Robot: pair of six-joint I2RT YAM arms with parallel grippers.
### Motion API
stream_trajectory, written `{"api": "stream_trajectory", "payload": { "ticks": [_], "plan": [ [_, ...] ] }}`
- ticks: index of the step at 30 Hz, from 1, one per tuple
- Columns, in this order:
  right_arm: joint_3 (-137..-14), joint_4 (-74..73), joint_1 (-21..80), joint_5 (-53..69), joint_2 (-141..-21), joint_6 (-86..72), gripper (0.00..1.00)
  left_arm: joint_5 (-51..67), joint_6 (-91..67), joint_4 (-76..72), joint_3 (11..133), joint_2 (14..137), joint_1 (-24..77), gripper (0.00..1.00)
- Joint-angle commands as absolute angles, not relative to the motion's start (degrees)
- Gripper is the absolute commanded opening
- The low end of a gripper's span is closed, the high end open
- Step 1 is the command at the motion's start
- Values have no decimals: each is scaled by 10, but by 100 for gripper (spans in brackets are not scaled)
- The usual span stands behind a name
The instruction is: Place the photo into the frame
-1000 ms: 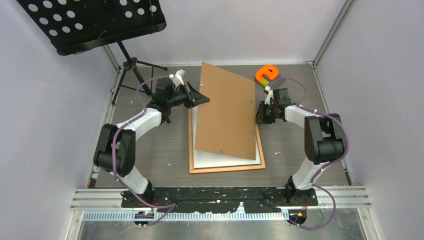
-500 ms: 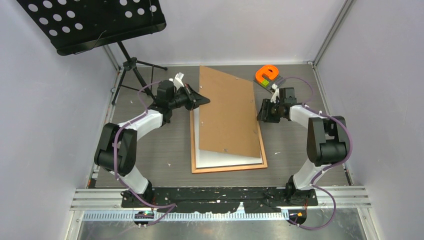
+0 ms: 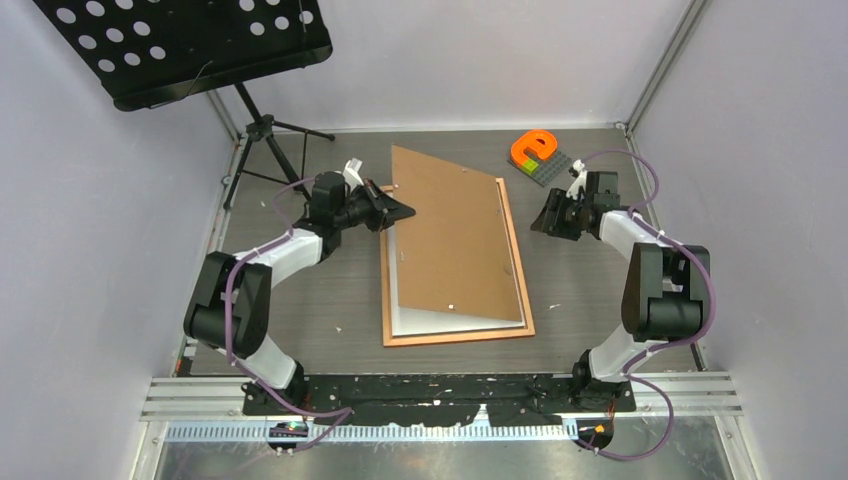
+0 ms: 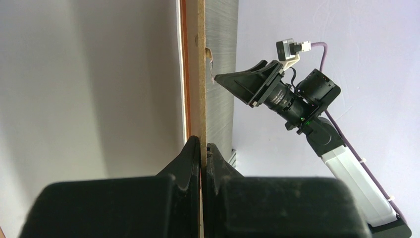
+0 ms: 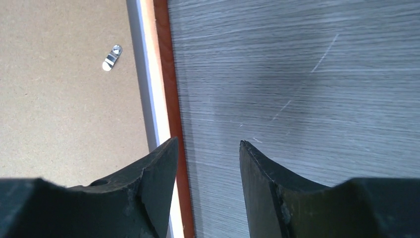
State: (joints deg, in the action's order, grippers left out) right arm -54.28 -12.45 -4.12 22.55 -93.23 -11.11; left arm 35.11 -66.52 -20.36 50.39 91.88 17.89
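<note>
The frame [image 3: 457, 337], with its thin orange-brown border, lies flat in the middle of the table. Inside it the photo [image 3: 445, 322] shows as a white back, mostly covered by the plain brown backing board [image 3: 450, 240]. The board is tilted over the frame, its left side held up by my left gripper. My left gripper [image 3: 403, 210] is shut on the board's left edge [image 4: 200, 74] near its far corner. My right gripper [image 3: 540, 219] hangs open just right of the frame, holding nothing. In the right wrist view its fingers straddle bare table beside the frame's border [image 5: 166, 59], the photo's white margin [image 5: 147, 59] and the board [image 5: 59, 84].
An orange block [image 3: 532, 147] sits on a grey studded plate [image 3: 548, 168] at the back right, close behind my right arm. A black music stand [image 3: 180, 45] on a tripod [image 3: 262, 130] stands at the back left. A small metal clip [image 5: 111, 57] is fixed to the board.
The backing board has come down a little but is still skewed and tilted over the frame. My right gripper let go of its right edge, opened and drew back to the right. The left gripper dropped slightly with the board.
</note>
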Motion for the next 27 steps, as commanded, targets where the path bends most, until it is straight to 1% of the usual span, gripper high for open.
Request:
{"api": "stream_trajectory", "payload": {
  "ticks": [1,20,27],
  "plan": [
    [-544,-122,-50,237,-912,-112,55,349,-696,-262,500,877,176,0],
    [-541,-111,-56,255,-927,-115,55,350,-711,-283,486,878,176,0],
    [-547,-115,-57,261,-950,-111,55,359,-700,-277,489,868,176,0]
  ]
}}
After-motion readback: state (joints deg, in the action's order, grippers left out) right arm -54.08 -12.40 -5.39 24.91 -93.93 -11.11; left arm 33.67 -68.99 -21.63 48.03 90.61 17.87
